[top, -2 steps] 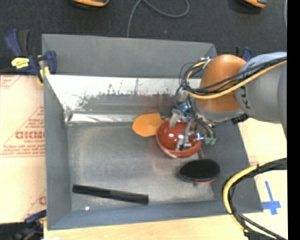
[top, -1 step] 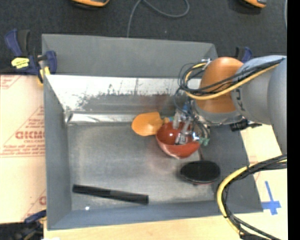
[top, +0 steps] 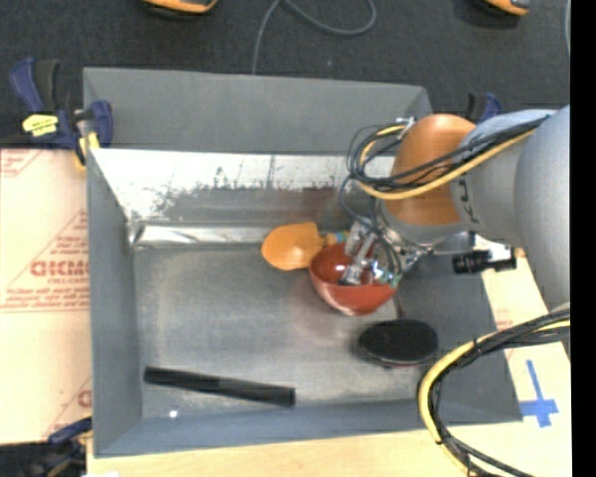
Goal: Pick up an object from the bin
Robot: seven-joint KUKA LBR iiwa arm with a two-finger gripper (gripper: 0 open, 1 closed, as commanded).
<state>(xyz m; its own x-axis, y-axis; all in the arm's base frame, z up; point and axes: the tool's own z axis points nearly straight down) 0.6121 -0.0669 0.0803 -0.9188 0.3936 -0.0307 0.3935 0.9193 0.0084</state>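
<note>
Sets gripper [top: 363,263] low inside red bowl [top: 343,294], toward bin [top: 119,296] back edge, right of middle; probably for a rim grip. Cannot tell whether spread or pinching. Finds orange scoop [top: 290,245] just beside bowl, black disc [top: 397,342] front-right, pen [top: 219,387] along front edge.

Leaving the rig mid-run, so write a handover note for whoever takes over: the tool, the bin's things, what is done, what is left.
Tool: down over the red bowl, right of the middle of the bin; whether it grips cannot be told.
Things: an orange rounded piece lies just left of the bowl, a black oval disc in front of it, and a black stick by the front wall.
Done: the tool has reached the bowl.
Left: the bowl looks to sit on the floor, so secure the grasp and lift it out.
</note>
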